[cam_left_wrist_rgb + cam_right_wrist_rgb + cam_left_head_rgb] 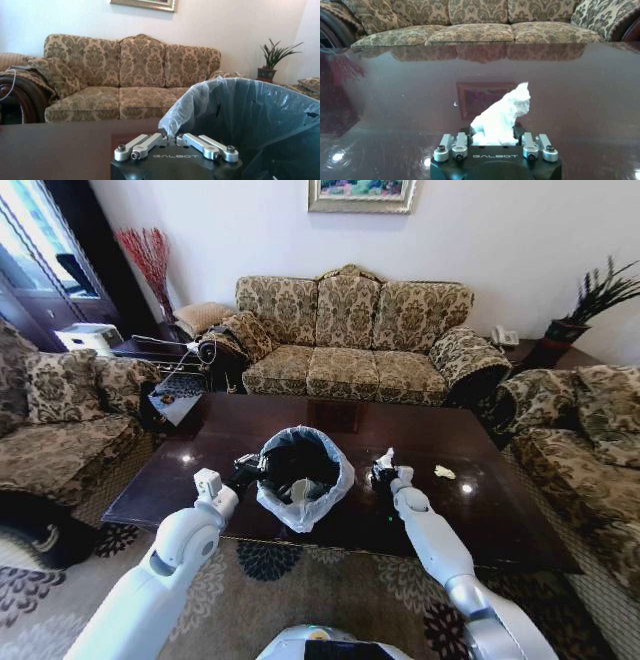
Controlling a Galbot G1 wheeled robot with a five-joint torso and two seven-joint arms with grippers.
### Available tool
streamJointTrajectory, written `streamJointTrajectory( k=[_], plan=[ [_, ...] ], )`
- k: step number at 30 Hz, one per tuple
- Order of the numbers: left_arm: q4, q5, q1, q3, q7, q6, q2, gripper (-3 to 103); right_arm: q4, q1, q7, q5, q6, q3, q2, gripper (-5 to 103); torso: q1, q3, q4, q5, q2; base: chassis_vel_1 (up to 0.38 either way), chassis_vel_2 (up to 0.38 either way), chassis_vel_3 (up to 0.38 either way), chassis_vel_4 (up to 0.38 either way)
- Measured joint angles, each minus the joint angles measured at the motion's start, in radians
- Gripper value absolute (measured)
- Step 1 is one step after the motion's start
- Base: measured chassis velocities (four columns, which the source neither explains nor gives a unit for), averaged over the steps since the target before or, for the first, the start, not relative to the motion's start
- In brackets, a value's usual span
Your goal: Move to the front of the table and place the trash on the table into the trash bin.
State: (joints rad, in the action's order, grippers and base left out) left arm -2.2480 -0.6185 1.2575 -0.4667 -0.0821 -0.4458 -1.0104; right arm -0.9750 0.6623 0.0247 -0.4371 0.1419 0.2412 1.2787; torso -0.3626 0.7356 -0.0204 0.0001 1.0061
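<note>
Tabletop [500, 510] of glossy dark wood spreads in front of you, with both arms reaching over its near edge. Starting at your left, your left pincer [243, 470] sits against the left side of the trash bin [300, 475]. In the left wrist view the left pincer [175, 140] is clenched on the bin's rim, where the whitish plastic liner [200, 101] folds over.

The bin itself, round and black, is just inside the near edge of the tabletop, roughly at the middle of its length. Whether it rests on the wood or hangs slightly above it, you cannot tell. A pale piece lies inside the liner, too unclear to name.

Moving right, your right pincer [383, 468] hovers low over the tabletop just beside the bin's right side. It is closing on a crumpled white paper [386, 456], which sticks up from between the fingers; the right wrist view shows the paper [502, 114] upright in the right pincer [495, 140].

Farther right, a pale yellowish scrap [444, 472] lies flat on the tabletop, apart from the right pincer and nearer the right edge.
</note>
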Motion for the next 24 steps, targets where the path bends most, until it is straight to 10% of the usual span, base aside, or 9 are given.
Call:
streamJointTrajectory(
  k=[15, 24],
  plan=[
    [-0.05, 0.001, 0.041, -0.018, 0.0, 0.006, 0.003, 3, -0.145, 0.073, 0.073, -0.026, -0.004, 0.008, -0.041, 14, 0.0, 0.0, 0.0, 0.0001, 0.0, 0.0, 0.0, 0.0, 0.0],
    [-0.082, 0.007, 0.071, -0.024, -0.008, 0.005, 0.001, 3, -0.747, 0.252, 0.179, -0.211, 0.029, 0.025, -0.277, 0, 0.0, 0.0, 0.0002, 0.0001, 0.0, 0.0, 0.0, 0.0, 0.0]
  ],
)
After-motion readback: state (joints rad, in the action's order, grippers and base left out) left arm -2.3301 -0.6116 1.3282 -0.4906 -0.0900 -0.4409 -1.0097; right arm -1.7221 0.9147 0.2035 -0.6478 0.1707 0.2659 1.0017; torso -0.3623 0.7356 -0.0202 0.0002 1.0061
